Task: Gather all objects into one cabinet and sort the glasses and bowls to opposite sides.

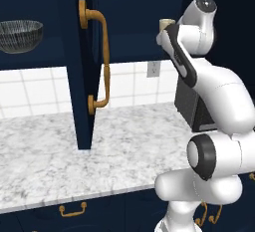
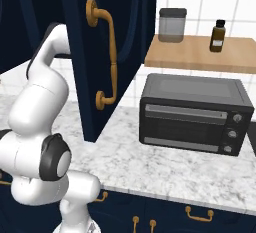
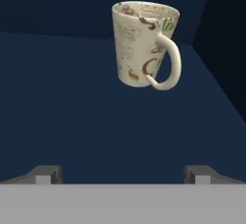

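One mug (image 3: 144, 45), beige with small brown markings and a looped handle on its right, stands upright on the dark navy shelf (image 3: 72, 122) inside the cabinet (image 1: 129, 17), ahead of the hand (image 3: 123, 172). The hand's two grey fingertips (image 3: 45, 174) sit wide apart at the bottom of the hand view with nothing between them, so the hand is open and holds nothing; the mug is well clear of both tips. In the left base view the white arm (image 1: 209, 101) reaches up toward the cabinet opening, and a bit of the mug's pale rim peeks out just behind the wrist. Far to the left in that view, the large dark patterned bowl (image 1: 19, 35) rests on a shelf of the neighbouring open section. A tall cabinet door (image 1: 82, 66) with a curved brass handle (image 1: 99, 57) stands swung open over the marble surface (image 1: 74, 161). To the right, a black toaster oven (image 2: 195, 114) sits on the surface below a wooden shelf (image 2: 200, 54) carrying a grey canister (image 2: 172, 24) and a small brown bottle (image 2: 217, 35).
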Available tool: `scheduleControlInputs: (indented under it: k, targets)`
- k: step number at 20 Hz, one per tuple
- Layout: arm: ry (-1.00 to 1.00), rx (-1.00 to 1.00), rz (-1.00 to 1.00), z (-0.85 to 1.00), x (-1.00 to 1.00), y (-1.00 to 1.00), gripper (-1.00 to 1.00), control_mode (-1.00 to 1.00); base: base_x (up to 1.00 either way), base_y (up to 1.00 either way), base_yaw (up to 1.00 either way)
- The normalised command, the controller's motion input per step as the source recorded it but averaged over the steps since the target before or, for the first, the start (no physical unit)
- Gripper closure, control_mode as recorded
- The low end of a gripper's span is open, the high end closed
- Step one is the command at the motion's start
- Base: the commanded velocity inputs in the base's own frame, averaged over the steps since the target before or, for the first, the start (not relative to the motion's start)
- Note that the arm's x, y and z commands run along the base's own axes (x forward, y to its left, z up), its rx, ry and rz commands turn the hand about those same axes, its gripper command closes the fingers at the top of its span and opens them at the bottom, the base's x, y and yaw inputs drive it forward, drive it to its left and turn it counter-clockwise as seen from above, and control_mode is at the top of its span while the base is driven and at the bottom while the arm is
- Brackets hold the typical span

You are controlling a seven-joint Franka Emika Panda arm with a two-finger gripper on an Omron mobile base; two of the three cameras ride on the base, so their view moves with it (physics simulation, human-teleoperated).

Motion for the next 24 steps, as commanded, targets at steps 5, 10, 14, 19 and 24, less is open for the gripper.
scheduleControlInputs:
  k: [5,10,14,19,24]
  targets:
    - [-0.07,-0.01,0.0,0.34,0.17,-0.06,-1.0,-1.0,0.0,0.0,0.0]
    - [0.0,0.02,-0.06,0.24,0.0,-0.22,-1.0,-1.0,0.0,0.0,0.0]
    - [0.0,0.0,-0.09,0.0,0.0,-0.22,-1.0,-1.0,0.0,0.0,0.0]
    - [0.0,0.0,-0.02,0.0,0.07,-0.02,-1.0,-1.0,0.0,0.0,0.0]
    - [0.0,0.0,0.0,0.0,0.25,-0.04,-1.0,-1.0,0.0,0.0,0.0]
